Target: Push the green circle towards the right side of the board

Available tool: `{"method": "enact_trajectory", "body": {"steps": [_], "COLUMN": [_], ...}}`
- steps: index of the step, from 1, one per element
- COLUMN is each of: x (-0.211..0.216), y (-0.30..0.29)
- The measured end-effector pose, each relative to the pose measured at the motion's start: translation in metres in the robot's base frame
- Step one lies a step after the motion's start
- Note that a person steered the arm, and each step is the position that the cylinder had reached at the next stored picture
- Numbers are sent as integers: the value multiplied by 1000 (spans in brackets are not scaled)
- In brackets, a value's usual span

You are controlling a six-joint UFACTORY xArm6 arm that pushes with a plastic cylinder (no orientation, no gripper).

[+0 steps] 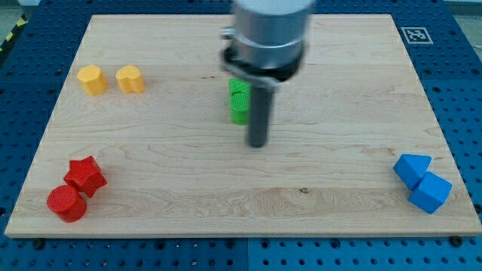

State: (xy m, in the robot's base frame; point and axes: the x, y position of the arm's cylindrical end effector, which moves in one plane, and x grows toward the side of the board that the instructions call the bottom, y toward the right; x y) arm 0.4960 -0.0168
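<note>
Approach step: tool tip, bare rod holding nothing, at 4 o'clock of green circle. You reposition to its 9 o'clock, then push toward 3 o'clock.

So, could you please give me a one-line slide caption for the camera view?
My tip sits just right of the green block at mid-board, with yellow, red and blue pairs near the edges.

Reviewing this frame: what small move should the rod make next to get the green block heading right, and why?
Probably swing my tip around to the view's left of the green block. My tip now sits at the block's lower right, partly hiding it, so pushing from here would not send it right.
</note>
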Motion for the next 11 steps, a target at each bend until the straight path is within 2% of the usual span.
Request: {"method": "enact_trajectory", "body": {"steps": [1,2,3,6,7,9,11], "x": [-30,-52,-52,-43,-43,-49,-67], "y": [-40,-40,-39,108,135,77,118]}}
